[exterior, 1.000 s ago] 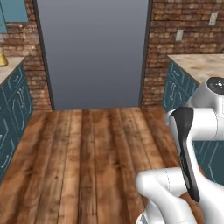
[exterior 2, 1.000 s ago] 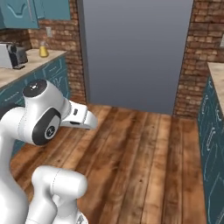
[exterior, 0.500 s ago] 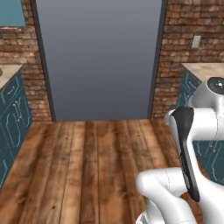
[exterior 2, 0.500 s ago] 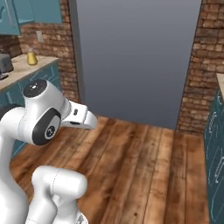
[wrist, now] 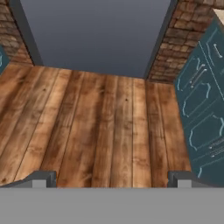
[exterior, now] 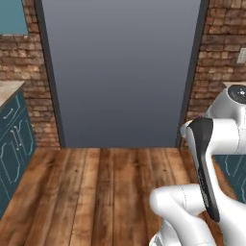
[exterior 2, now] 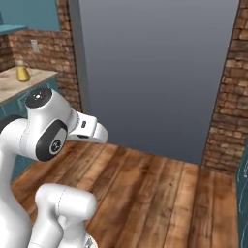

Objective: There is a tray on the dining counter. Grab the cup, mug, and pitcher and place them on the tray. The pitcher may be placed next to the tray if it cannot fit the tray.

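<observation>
Straight ahead of the base: a wide flat grey panel point(exterior: 120, 72), framed by dark uprights and flanked by red brick wall point(exterior: 214, 57) on both sides.

Underfoot: wooden plank floor point(wrist: 100, 127), brown, boards running toward the panel.

Left side, right base view: a marble-patterned tabletop point(exterior 2: 19, 87) over teal cabinets, set against the brick. One item stands on it near the wall, the pitcher point(exterior 2: 22, 72), a small conical vessel with yellow contents; at this distance its neck and glass are hard to make out.

Right side, hand view: teal cabinet fronts point(wrist: 203, 109) with pale outlined panels and bar handles, standing next to the brick corner.

Left base view, far left: another teal cabinet point(exterior: 12, 144) under a pale tabletop edge.

Robot arm point(exterior: 211, 158): white with dark joints, folded up close to the base.

Claw point(wrist: 111, 177): released, its two dark tips set wide apart at the bottom of the hand view, with bare floor between them and nothing held. It points down at the planks, well apart from the pitcher.
</observation>
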